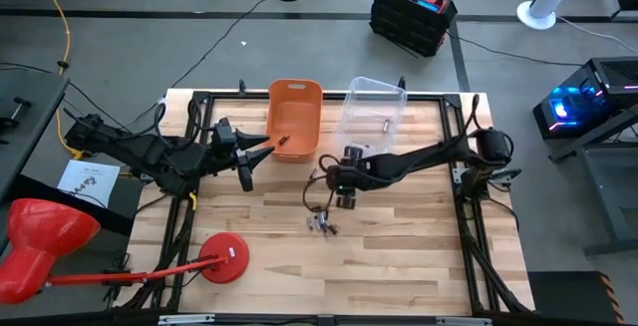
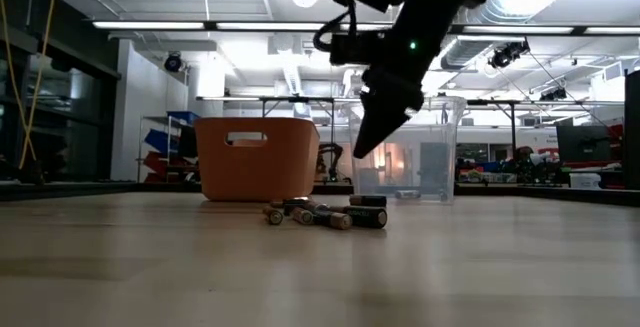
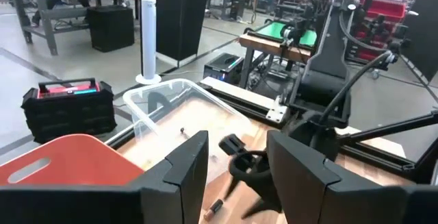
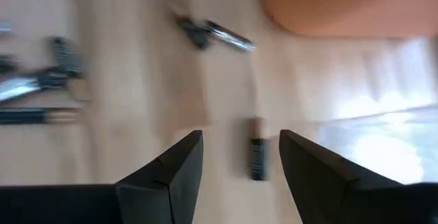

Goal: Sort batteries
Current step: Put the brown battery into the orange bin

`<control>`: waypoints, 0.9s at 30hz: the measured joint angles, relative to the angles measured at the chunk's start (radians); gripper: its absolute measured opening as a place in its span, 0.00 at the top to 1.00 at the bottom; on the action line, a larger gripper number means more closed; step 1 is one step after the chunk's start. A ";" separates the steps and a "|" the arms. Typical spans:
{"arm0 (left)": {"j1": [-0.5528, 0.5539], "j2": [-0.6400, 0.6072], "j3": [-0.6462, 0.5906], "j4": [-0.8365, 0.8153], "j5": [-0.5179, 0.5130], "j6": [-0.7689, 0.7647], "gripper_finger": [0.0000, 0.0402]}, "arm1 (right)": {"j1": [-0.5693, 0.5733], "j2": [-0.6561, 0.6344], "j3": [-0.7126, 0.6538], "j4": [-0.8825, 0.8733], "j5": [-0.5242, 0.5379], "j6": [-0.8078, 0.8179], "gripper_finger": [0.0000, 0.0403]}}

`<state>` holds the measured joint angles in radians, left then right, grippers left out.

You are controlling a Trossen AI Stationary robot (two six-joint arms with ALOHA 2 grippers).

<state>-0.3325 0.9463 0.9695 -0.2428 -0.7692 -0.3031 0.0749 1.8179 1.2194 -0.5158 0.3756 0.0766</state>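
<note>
the right gripper (image 4: 239,159) is being held with fingers parted partway and empty above a single battery (image 4: 256,157) on the table (image 1: 399,256), while the batteries (image 2: 325,212) are being left clustered before the orange bin (image 1: 294,117) and clear bin (image 1: 374,112), the left gripper (image 3: 236,166) likewise spread, holding nothing.

Two matte black jointed arms with blocky segments. Loose black cables loop beside the right arm's wrist. Small green indicator lights glow on the right arm's housing in the low view. Flat, angular black fingers (image 3: 183,172), wedge-shaped, smooth faces.
</note>
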 joint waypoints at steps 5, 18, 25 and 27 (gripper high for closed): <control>0.000 0.000 0.000 0.000 0.000 -0.001 0.65 | -0.055 0.000 -0.029 -0.003 0.007 0.027 0.53; 0.000 0.000 0.000 0.000 0.000 -0.010 0.65 | -0.127 0.021 -0.030 0.069 -0.126 -0.034 0.53; 0.000 0.000 0.000 0.003 0.000 -0.011 0.65 | -0.127 0.123 -0.030 0.072 -0.118 -0.026 0.55; 0.000 0.000 0.000 0.003 0.000 -0.016 0.65 | -0.127 0.133 -0.030 0.075 -0.102 -0.003 0.56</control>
<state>-0.3325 0.9463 0.9695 -0.2399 -0.7692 -0.3191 -0.0518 1.9504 1.1894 -0.4411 0.2733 0.0738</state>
